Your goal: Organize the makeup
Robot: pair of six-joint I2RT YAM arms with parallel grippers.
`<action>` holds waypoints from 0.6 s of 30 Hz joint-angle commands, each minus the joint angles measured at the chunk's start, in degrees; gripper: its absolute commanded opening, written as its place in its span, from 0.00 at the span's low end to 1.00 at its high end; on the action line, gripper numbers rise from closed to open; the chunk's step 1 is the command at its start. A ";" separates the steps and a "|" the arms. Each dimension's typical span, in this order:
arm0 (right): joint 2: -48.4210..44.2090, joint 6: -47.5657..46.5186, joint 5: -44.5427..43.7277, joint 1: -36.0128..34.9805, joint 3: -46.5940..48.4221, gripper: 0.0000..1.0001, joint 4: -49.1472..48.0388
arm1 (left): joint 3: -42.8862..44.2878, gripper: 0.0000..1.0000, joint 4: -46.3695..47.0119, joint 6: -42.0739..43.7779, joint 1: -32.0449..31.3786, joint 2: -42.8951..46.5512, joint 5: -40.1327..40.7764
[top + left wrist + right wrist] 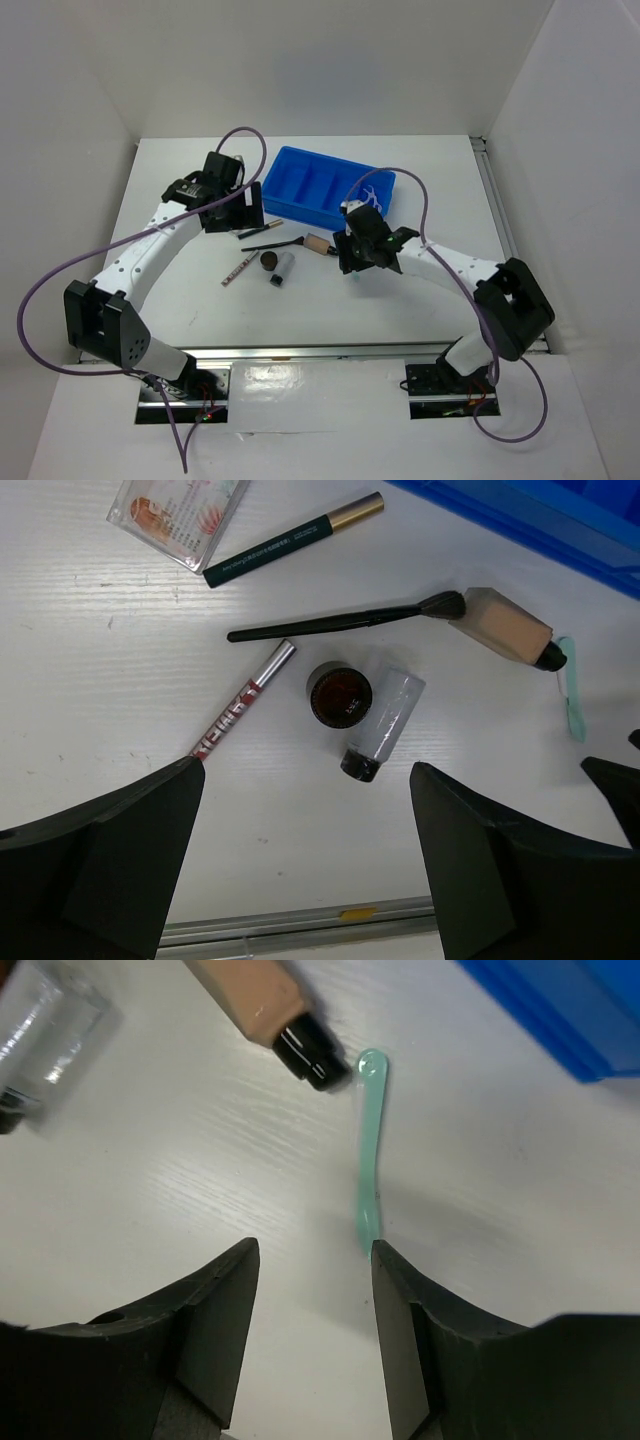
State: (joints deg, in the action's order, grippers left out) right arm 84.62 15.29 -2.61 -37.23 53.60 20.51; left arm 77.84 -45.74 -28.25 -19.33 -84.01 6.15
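The makeup lies loose on the white table: a pinkish packet (178,515), a dark pencil with a gold cap (290,542), a black brush (340,620), a red-silver pencil (243,700), a brown round pot (340,693), a grey cylinder (383,725) and a beige black-tipped tube (505,628). A pale green spatula (368,1150) lies by the tube's cap. My left gripper (307,770) is open and empty, above the table near the pot. My right gripper (314,1250) is open and empty; the spatula's near end lies beside its right finger (400,1290).
The blue compartment tray (325,185) stands behind the makeup, between the two grippers. White walls enclose the table at the back and sides. A metal rail (300,920) runs along the near edge.
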 commanded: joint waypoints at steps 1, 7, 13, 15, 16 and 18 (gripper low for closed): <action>2.12 -0.44 -2.93 -1.53 0.27 0.57 -4.15 | -0.50 0.98 1.09 -1.63 -0.18 1.39 -0.09; 9.68 -0.96 -6.43 -2.05 1.59 0.57 -6.97 | -1.03 0.98 1.09 -1.02 -0.18 0.86 -0.70; 13.03 0.09 -11.88 -2.05 2.12 0.51 -9.44 | -1.03 0.98 1.09 -1.02 -0.18 0.86 -0.18; 14.16 0.09 -12.42 -2.05 2.12 0.50 -9.96 | -1.55 0.98 1.09 -0.50 -0.18 0.86 0.43; 14.17 0.09 -12.42 -2.05 2.12 0.50 -9.97 | -1.55 0.98 1.09 -0.49 -0.18 0.86 0.44; 15.74 0.09 -12.42 -2.05 2.65 0.48 -10.57 | -1.55 0.98 1.61 -0.49 -0.18 0.86 0.44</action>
State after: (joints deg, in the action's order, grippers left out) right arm 98.35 15.38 -12.62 -39.00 54.15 13.41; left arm 76.71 -45.19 -28.80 -19.33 -83.90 5.85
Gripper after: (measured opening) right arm 0.488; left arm 0.982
